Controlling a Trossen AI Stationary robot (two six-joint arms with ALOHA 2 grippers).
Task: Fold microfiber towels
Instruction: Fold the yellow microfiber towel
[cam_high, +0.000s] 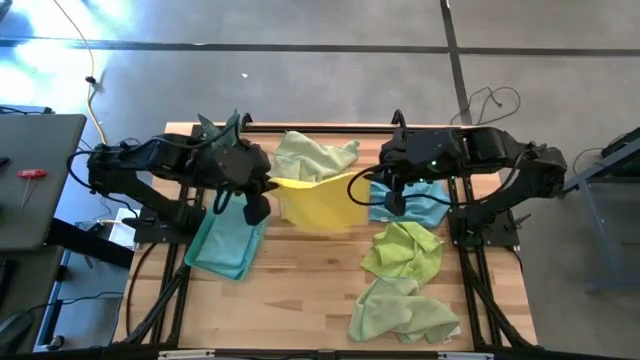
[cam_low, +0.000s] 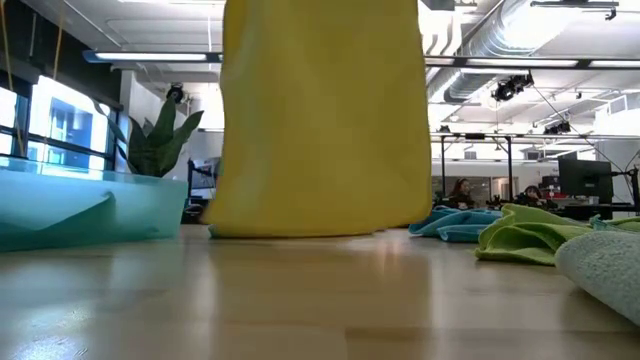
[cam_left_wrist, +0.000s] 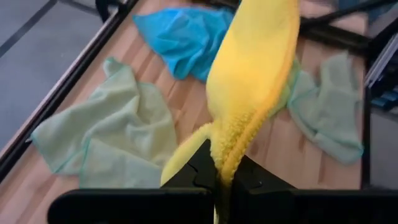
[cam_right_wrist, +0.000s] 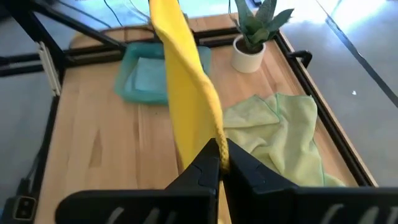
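- So the yellow towel (cam_high: 318, 200) is hanging in the air between the two arms, over the middle of the table (cam_high: 300, 310). The low view is partly blocked by it; its bottom edge is just about at the wood, can't tell if it actually touches.
- Left gripper (cam_left_wrist: 224, 180) is clamped tight on one end of the yellow towel, fingers pinched together with the cloth bunched between them. Right gripper (cam_right_wrist: 222, 155) is doing the same on the other end.
- From overhead the fingertips themselves only just show at the towel's top corners, so the wrist cams are the only real look at the grip.
- Teal towel (cam_high: 228, 240) lies folded flat at the left side of the table, partly under the left arm. Its near corner sits close to the table's left edge.
- Blue towel (cam_high: 415, 205) is crumpled under the right arm, half hidden.
- Pale green towel (cam_high: 312, 155) is bunched at the back edge, next to the potted plant (cam_right_wrist: 252, 37).
- Two more green towels on the right: one (cam_high: 402, 250) mid-table, one (cam_high: 405, 312) near the front edge.
- Open wood is front-centre and front-left.
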